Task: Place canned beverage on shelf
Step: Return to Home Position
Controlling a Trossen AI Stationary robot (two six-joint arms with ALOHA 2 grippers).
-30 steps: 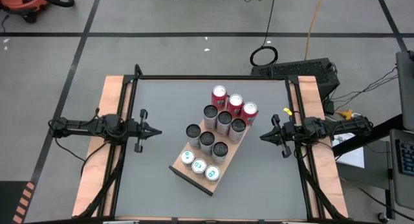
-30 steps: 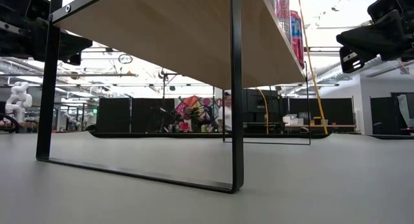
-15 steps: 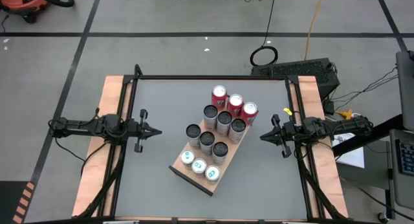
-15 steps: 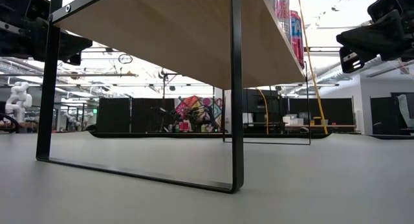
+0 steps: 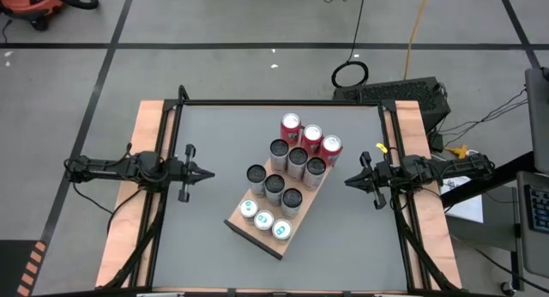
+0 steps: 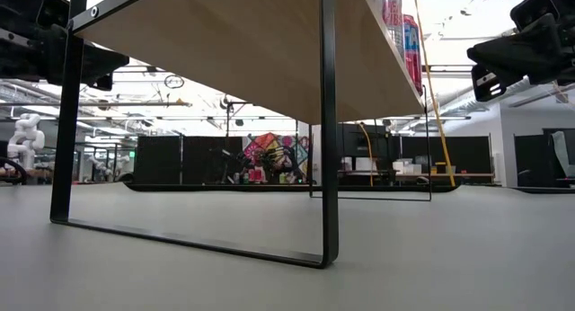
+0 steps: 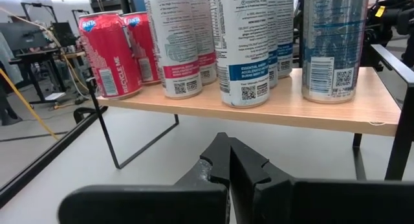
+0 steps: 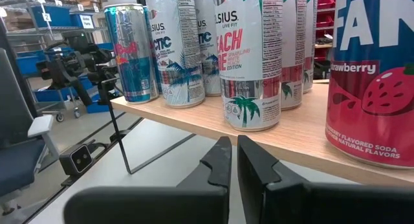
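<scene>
The shelf (image 5: 239, 220) is a light-brown wooden board on thin black legs (image 6: 329, 167), standing slantwise in the middle of the grey table. On it stand three red cans (image 5: 310, 136) at its far end, several silver cans (image 5: 286, 172) in the middle and three blue-topped cans (image 5: 264, 220) at its near end. My left gripper (image 5: 206, 173) is shut and empty left of the shelf, pointing at it, and shows shut in its wrist view (image 7: 229, 160). My right gripper (image 5: 350, 180) is shut and empty right of the shelf, and shows shut in its wrist view (image 8: 233, 160).
Bare grey tabletop (image 5: 214, 134) lies between each gripper and the shelf. Wooden side rails (image 5: 146, 125) and a black frame border the table. In the low view both arms (image 6: 521, 46) hover above the tabletop at about the board's height.
</scene>
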